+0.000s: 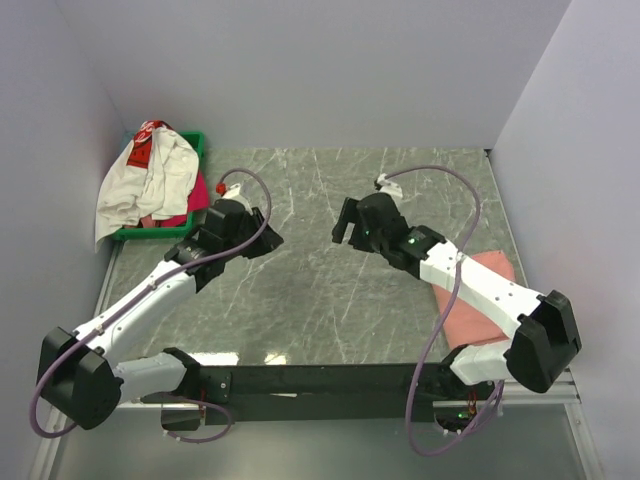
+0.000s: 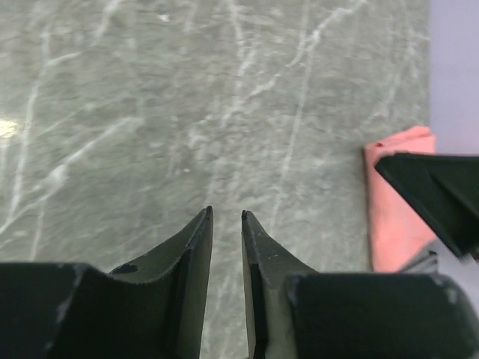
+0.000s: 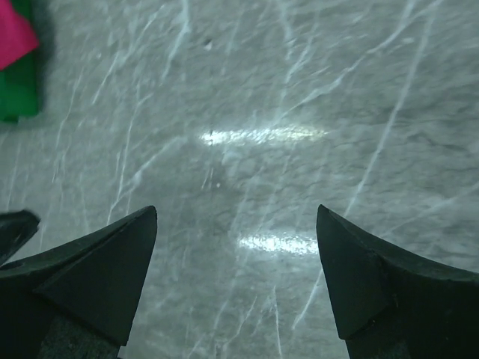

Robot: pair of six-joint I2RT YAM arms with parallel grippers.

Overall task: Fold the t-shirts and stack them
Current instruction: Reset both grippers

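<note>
A white t-shirt (image 1: 150,182) with a red printed patch lies crumpled in the green tray (image 1: 194,141) at the back left. It lies on top of a magenta-pink t-shirt (image 1: 197,196), whose corner shows in the right wrist view (image 3: 15,34). A folded salmon-pink t-shirt (image 1: 494,268) lies flat at the right edge, partly under my right arm. It also shows in the left wrist view (image 2: 397,217). My left gripper (image 1: 268,238) (image 2: 227,215) is empty over bare table, with only a narrow slit between its fingers. My right gripper (image 1: 345,228) (image 3: 236,213) is wide open and empty above the table's middle.
The grey marble table (image 1: 310,290) is boxed in by pale walls at the back and on both sides. The green tray's corner shows in the right wrist view (image 3: 19,93). The two grippers face each other, a short way apart.
</note>
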